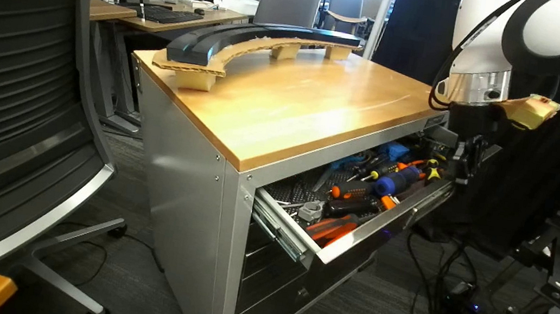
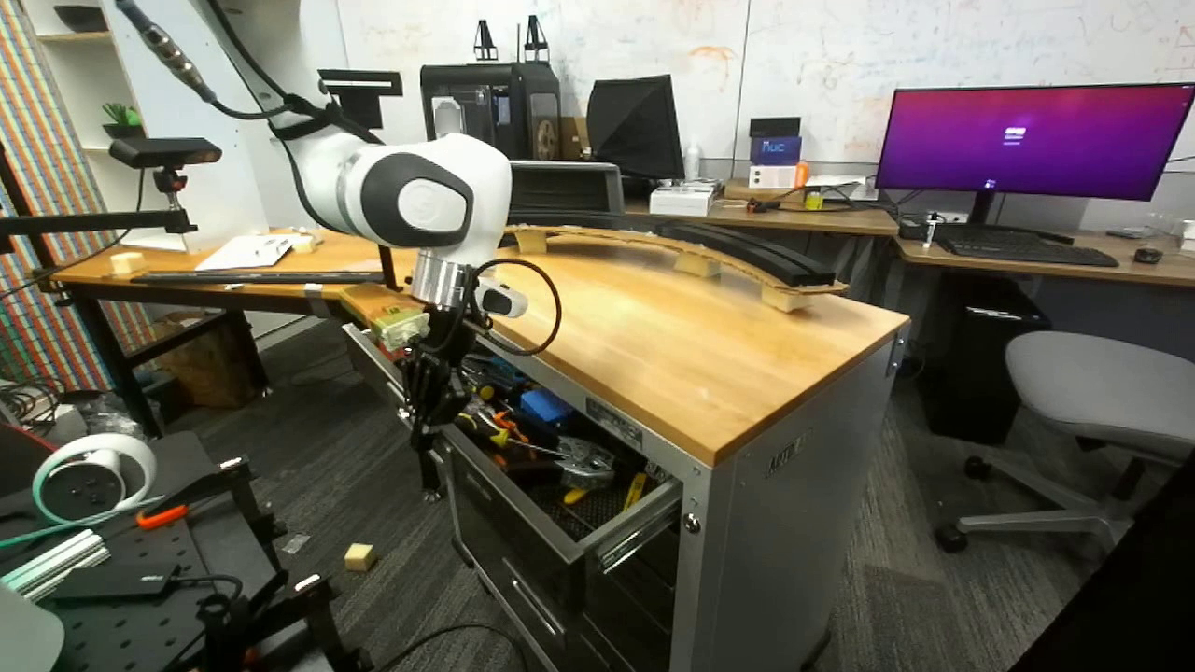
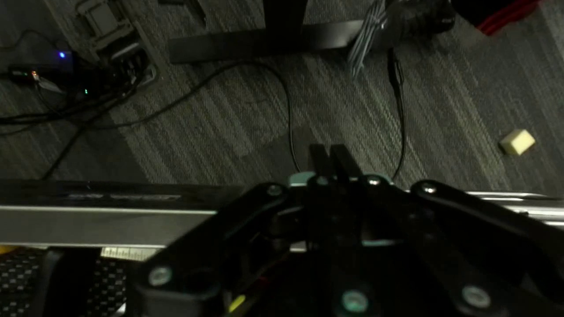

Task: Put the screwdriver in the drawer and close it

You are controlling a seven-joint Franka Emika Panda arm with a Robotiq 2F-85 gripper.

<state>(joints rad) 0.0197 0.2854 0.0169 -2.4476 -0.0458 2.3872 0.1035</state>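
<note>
Pincer [image 3: 330, 152] in the wrist view: pressed together, just outside the drawer's [image 3: 88, 225] long front. In an exterior view, drawer pulled out, holding tools [image 1: 398, 181]; can pick out screwdrivers. In an exterior view, cabinet [image 2: 784, 532] behind that front: probably calls for pushing inward.

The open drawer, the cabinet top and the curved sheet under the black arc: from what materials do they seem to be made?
Drawer: most likely grey metal, smooth and slightly shiny; its front rim catches light.
Cabinet top: probably varnished wood, perhaps laminate; warm tan color and glossy reflections.
Curved sheet: apparently corrugated cardboard, matte brown; its cut edge looks ridged.
</note>
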